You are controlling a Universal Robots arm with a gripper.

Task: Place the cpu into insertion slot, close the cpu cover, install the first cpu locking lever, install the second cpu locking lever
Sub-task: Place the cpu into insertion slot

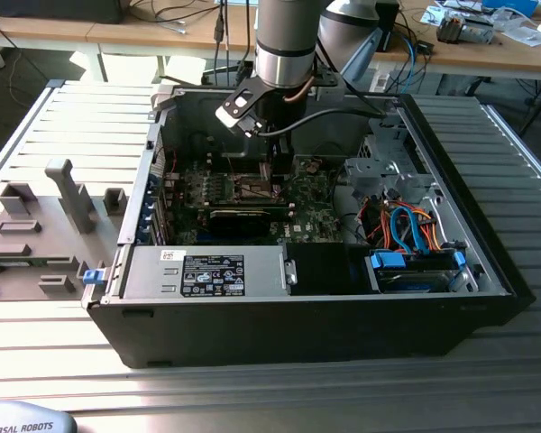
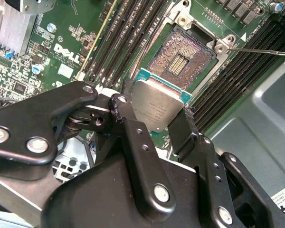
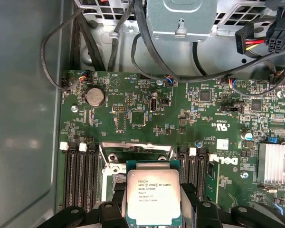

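— Black tool (image 2: 154, 109) clenched on the cpu (image 3: 153, 192) by its edges; held just by the open insertion slot (image 2: 180, 59), not seated.
— First step in hand, then; I'd judge seating needs it squared to that slot on the motherboard (image 3: 133, 114).

The cpu (image 2: 157, 108) has a dull, brushed silver metal top with a green rim. The fingers (image 2: 133, 137) are matt black with shiny screw heads. The motherboard (image 3: 180, 95) is glossy green, the heatsink (image 3: 275, 164) bright finned metal, and the table (image 1: 252, 379) ribbed grey metal.
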